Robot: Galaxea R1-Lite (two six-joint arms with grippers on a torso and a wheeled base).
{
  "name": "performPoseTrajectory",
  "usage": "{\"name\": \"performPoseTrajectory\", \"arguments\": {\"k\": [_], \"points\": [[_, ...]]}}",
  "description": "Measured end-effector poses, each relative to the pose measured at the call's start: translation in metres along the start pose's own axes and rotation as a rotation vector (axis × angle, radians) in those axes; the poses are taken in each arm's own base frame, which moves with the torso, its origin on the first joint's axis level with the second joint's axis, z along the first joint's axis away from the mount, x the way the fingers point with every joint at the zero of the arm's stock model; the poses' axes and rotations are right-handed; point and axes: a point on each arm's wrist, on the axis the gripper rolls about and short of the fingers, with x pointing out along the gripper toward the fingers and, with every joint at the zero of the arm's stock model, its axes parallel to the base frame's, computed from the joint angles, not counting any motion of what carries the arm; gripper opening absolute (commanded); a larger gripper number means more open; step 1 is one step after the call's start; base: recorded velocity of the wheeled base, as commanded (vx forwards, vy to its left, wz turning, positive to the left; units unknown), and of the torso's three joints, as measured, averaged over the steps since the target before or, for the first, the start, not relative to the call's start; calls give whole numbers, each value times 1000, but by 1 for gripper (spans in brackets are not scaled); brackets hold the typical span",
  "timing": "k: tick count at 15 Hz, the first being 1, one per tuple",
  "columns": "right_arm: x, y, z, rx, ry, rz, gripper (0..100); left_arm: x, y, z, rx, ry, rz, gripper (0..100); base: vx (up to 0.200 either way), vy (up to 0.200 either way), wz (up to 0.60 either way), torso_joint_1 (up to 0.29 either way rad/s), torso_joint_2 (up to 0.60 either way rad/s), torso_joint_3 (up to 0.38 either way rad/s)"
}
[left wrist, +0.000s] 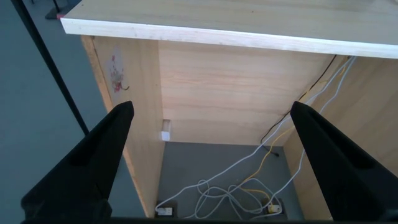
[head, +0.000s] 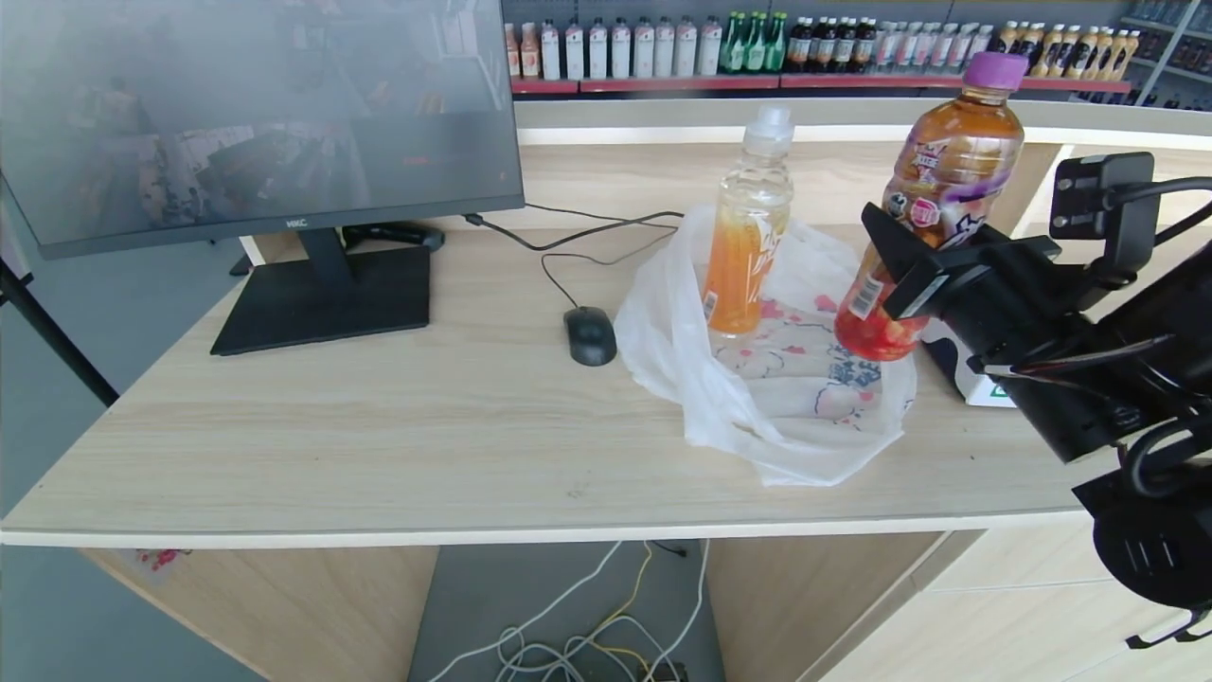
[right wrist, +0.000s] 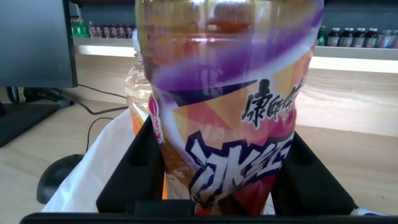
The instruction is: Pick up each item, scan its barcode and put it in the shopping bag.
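Shelves of bottled drinks (head: 814, 43) run along the back wall behind a light wooden desk (head: 379, 426). At the desk's rear left corner a dark monitor (head: 256, 114) stands on a flat black foot. A black mouse (head: 590, 334) lies near the middle of the desk, its cord running back toward the screen. Just right of the mouse, a white plastic shopping bag (head: 786, 417) with a printed pattern sprawls crumpled, reaching close to the front edge.

A white-capped bottle (head: 748, 227) of orange drink stands upright among the bag's folds. Whether it sits inside the bag or on top of it cannot be told.

The right tool (head: 900, 270) comes in from the desk's right edge and is clenched around the lower body of a purple-capped bottle (head: 937, 180) of reddish-brown tea. This bottle is tilted, cap leaning toward the rear right, and its base hangs over the right side of the bag. In the right wrist view the black fingers (right wrist: 134, 168) press on either side of the bottle's label. A white carton (head: 966, 374) stands on the desk just behind the right tool, partly hidden by it.

The left tool (left wrist: 211, 109) hangs in front of and above the desk's front edge, released, its fingers spread wide apart and holding nothing. Beyond it, loose cables (left wrist: 236, 193) lie on the floor under the desk
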Motion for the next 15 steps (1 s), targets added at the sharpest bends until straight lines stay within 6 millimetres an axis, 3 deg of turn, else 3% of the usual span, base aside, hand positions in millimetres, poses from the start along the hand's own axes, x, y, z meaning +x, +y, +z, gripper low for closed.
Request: {"name": "performPoseTrajectory", "arguments": {"k": [5,15], "points": [[14,2,-12,0,0,1,0,0,0,0,0,0,0,100,0,0,0,0,0,0],[41,5,-56,-3,48,1,0,0,0,0,0,0,0,100,0,0,0,0,0,0]]}}
